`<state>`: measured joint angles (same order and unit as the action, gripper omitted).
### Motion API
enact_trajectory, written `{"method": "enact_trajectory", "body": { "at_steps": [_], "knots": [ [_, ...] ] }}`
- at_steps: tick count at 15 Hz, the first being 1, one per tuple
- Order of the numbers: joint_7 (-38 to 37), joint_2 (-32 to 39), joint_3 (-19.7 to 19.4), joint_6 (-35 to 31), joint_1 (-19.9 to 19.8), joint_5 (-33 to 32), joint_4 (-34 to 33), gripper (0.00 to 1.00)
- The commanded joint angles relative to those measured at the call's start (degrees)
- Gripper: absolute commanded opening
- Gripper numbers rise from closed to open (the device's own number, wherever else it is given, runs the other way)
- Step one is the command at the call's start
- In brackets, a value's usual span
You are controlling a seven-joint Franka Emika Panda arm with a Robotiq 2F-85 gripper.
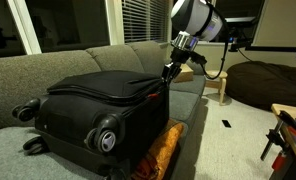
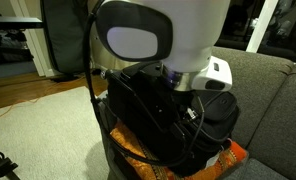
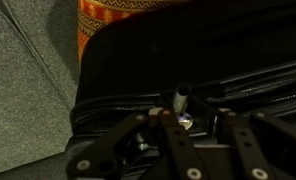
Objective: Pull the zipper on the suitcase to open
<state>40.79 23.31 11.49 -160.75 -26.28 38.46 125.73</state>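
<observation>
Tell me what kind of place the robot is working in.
Probably a home living room: a grey sofa with the suitcase lying on it, a dark beanbag on the floor nearby, and window blinds behind.

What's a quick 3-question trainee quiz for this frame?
1. True or false: the suitcase lies on the floor.
2. In the wrist view, what do the fingers close around? A) a wheel B) the zipper pull C) a carry handle
3. Fill in: the patterned fabric beside the suitcase is ____ in colour.

Key: 1 false, it lies on the grey couch; 2 B; 3 orange.
</observation>
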Motion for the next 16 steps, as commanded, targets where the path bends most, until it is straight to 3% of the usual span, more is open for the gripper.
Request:
{"method": "enact_trajectory", "body": {
  "at_steps": [1, 10, 16],
  "knots": [
    [1.6, 1.6, -0.1, 0.2, -2.1, 1.5, -1.7, 0.08],
    [1.8, 4.5, -1.1, 3.3, -6.0, 1.3, -5.9, 0.08],
    [2.5, 6.5, -5.5, 6.3, -5.2, 2.5, -9.2, 0.08]
  ]
}}
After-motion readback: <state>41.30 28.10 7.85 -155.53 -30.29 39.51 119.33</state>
